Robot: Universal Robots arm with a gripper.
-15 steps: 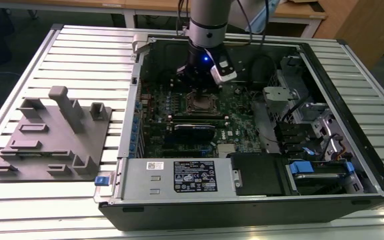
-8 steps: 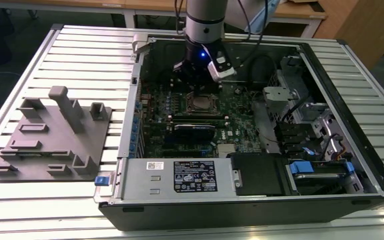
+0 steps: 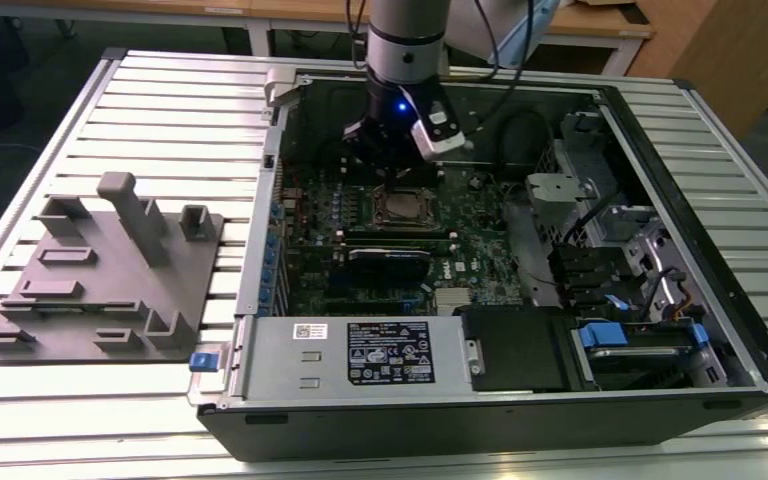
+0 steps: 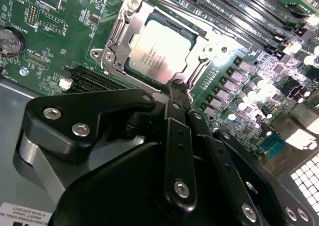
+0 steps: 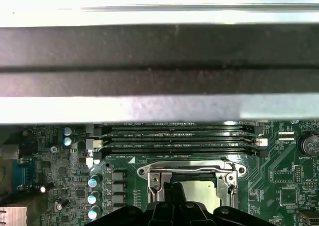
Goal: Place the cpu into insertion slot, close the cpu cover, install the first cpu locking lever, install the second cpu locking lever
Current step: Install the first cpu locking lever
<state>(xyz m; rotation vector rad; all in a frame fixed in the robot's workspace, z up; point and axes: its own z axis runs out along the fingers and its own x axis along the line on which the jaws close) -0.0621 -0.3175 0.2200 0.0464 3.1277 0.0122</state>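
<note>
A slatted metal table point(image 3: 157, 100) carries an open computer case point(image 3: 491, 420), lying on its side. In the exterior view a grey tray point(image 3: 91, 290) with upright pegs lies beside the case at 9 o'clock. The arm point(image 3: 404, 40) comes into the case from 12 o'clock. A silver power supply box point(image 3: 357, 355) sits at 6 o'clock inside the case, and the green board point(image 3: 317, 270) fills the middle.

The gripper point(image 3: 387, 155) hangs just at 12 o'clock from the insertion slot point(image 3: 381, 207). In the second wrist view the gripper point(image 4: 177, 89) has its jaws together and holds nothing. Its tip is at the edge of the cpu cover point(image 4: 119, 39); I cannot tell if it touches. The cover lies flat around the cpu point(image 4: 159, 49), which sits inside the slot, silver top up. The long black memory slots point(image 5: 174, 136) run just beside it.
</note>
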